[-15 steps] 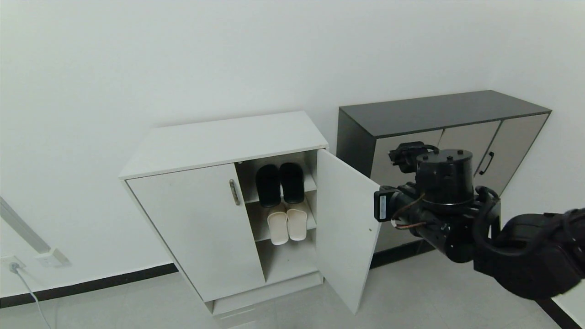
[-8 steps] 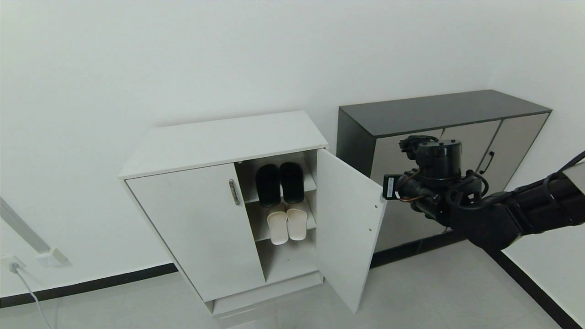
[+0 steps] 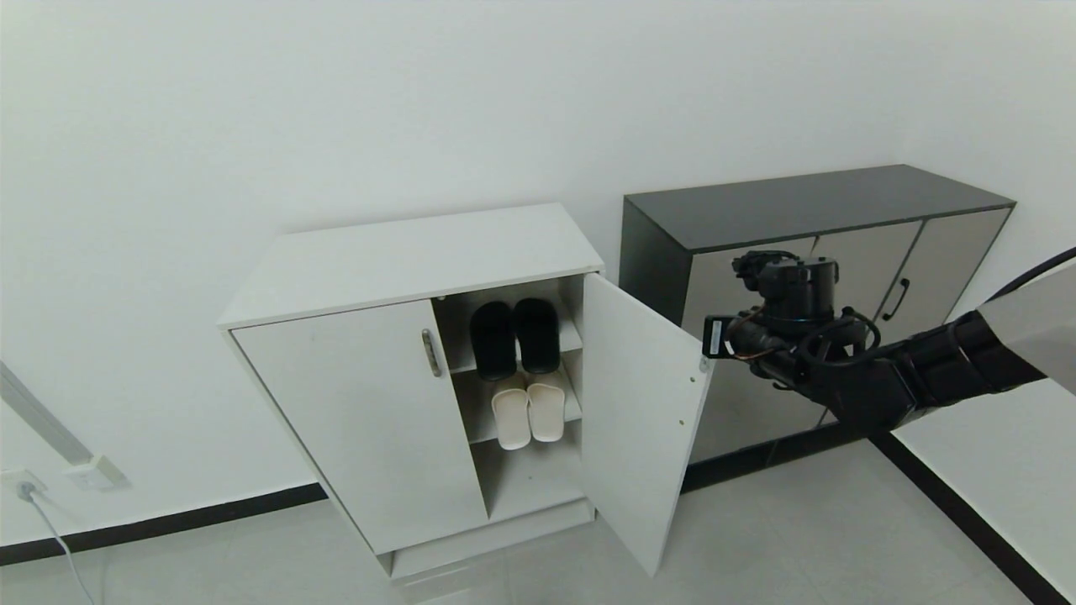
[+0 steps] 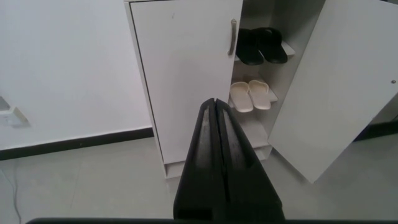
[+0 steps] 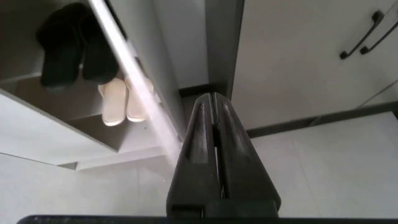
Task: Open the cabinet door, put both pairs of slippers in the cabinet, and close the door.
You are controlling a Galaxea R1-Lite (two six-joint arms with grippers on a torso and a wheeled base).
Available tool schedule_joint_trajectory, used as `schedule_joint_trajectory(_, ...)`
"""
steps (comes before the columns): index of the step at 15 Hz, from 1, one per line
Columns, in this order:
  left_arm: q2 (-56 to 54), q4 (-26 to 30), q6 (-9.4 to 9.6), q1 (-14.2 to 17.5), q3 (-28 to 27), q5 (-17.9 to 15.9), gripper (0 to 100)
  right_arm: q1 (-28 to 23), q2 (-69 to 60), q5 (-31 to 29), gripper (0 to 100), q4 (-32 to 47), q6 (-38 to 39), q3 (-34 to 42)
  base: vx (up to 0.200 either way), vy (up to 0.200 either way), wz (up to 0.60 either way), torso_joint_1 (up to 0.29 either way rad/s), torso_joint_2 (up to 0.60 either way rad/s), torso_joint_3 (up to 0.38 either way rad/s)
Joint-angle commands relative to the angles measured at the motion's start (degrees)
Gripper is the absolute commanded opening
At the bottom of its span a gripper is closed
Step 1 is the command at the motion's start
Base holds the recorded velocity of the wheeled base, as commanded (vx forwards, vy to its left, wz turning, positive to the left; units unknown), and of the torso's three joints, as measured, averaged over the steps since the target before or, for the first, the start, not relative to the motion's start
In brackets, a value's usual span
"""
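The white cabinet [image 3: 403,260] stands against the wall with its right door [image 3: 643,420] swung open and its left door [image 3: 361,420] closed. Inside, black slippers [image 3: 514,336] lie on the upper shelf and white slippers [image 3: 528,413] on the shelf below. My right gripper [image 3: 723,344] is at the open door's free edge, on its outer side. In the right wrist view the gripper [image 5: 215,96] is shut and empty, its tips close to the door edge [image 5: 140,81]. My left gripper [image 4: 214,101] is shut and empty, well back from the cabinet [image 4: 186,68].
A dark cabinet [image 3: 807,210] with grey doors stands to the right, just behind the right arm. A wall socket with a cable [image 3: 25,487] is at the far left. Pale floor tiles [image 3: 756,546] lie open before both cabinets.
My right arm has stretched out away from the camera, carrying its gripper to the outer side of the open door's free edge. The door has barely shifted; the slippers stay put.
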Motion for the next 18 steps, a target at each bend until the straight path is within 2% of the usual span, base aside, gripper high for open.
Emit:
schedule_joint_trajectory(1,0.1,0.0,0.02,0.0,0.0,0.0,0,-0.3,1.0,0.0,0,0.5,0.0,-0.3,0.0,0.0,0.0,0.0,0.0,0.0)
schedule_joint_trajectory(10,0.1,0.0,0.02,0.0,0.0,0.0,0,1.1,0.6,0.1,0,1.8,0.1,1.6,0.0,0.0,0.0,0.0,0.0,0.0)
schedule_joint_trajectory(15,0.1,0.0,0.02,0.0,0.0,0.0,0,4.4,-2.3,0.1,0,1.7,0.9,4.5,0.0,0.0,0.0,0.0,0.0,0.0)
schedule_joint_trajectory(18,0.1,0.0,0.02,0.0,0.0,0.0,0,8.6,-4.0,0.1,0,1.6,1.3,6.9,0.0,0.0,0.0,0.0,0.0,0.0)
